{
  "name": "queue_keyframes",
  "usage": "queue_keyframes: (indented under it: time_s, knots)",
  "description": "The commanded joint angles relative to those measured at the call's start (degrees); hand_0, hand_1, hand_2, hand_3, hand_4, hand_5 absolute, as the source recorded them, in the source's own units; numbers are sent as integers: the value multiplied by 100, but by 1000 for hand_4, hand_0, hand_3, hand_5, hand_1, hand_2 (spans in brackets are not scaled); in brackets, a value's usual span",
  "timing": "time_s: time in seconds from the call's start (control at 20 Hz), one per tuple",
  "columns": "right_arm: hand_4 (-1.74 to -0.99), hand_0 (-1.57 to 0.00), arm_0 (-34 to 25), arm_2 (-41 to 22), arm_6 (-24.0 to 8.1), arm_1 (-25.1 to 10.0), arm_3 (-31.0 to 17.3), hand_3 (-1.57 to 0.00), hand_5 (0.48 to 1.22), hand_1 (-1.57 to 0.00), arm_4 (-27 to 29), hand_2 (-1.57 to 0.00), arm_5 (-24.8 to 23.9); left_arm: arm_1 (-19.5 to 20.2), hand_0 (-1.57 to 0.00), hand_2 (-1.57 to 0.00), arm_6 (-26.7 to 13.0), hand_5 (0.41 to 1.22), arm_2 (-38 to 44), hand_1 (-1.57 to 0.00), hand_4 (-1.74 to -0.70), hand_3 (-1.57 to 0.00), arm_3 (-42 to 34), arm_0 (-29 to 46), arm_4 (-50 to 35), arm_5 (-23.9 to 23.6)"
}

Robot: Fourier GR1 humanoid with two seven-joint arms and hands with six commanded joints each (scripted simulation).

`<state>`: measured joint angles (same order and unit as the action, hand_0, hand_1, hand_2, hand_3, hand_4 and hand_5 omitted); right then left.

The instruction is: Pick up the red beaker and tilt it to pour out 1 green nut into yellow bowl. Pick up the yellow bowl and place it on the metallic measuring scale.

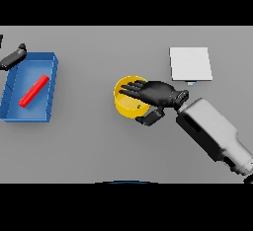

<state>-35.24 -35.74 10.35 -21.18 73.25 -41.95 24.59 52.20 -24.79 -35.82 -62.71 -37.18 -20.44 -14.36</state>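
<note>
Reaching over the yellow bowl [126,107], the right robot hand [154,93] is spreading straight fingers across its rim, thumb below, not yet gripping. A green nut [139,106] is lying inside, so lifting toward the scale [190,63] seems next. The left robot hand [15,56] is idling beside the blue tray [52,84].

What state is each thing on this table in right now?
Yellow bowl: upright on the table, green nut inside.
Right hand: open, fingers spread over the bowl.
Left hand: at the blue tray's corner.
Red beaker: lying in the tray.
Measuring scale: nothing on it.
</note>
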Motion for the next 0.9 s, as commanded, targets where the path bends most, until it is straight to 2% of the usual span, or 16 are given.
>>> queue_keyframes:
  time_s: [0.0,0.1,0.3,0.5,0.65,0.75,0.85]
  knots:
    - [-1260,1,-11,-32,33,-2,-130,1,676,1,-14,1,36,-6,1,1,-57,724,-10,1,-798,1,-36,-43,4,3]
    - [-1273,1,-130,-72,-42,101,-363,1,687,1,-38,1,86,-43,1,1,-70,723,-18,1,-798,1,-54,-31,-14,-14]
    - [-1281,1,-134,-177,105,134,-492,-1,702,1,-73,1,111,-74,1,1,-119,727,-25,1,-790,1,28,-94,7,6]
    - [-1289,1,-102,-218,286,173,-620,-42,721,1,-98,-15,1,-8,1,1,-169,729,-74,1,-793,1,-218,17,28,-102]
    - [-1333,1,-142,-160,177,268,-728,-121,800,-14,-53,-84,-17,-1,1,1,-311,732,-75,1,-793,1,-281,-57,49,-176]
    - [-1396,-173,-142,-209,113,342,-756,-243,875,-145,-74,-204,12,6,1,1,-237,730,-30,1,-796,1,-220,-66,-3,-106]
    - [-1479,-469,-232,-228,187,302,-835,-419,999,-376,-121,-379,26,-10,1,1,-198,729,-59,1,-793,1,-270,-25,9,-118]
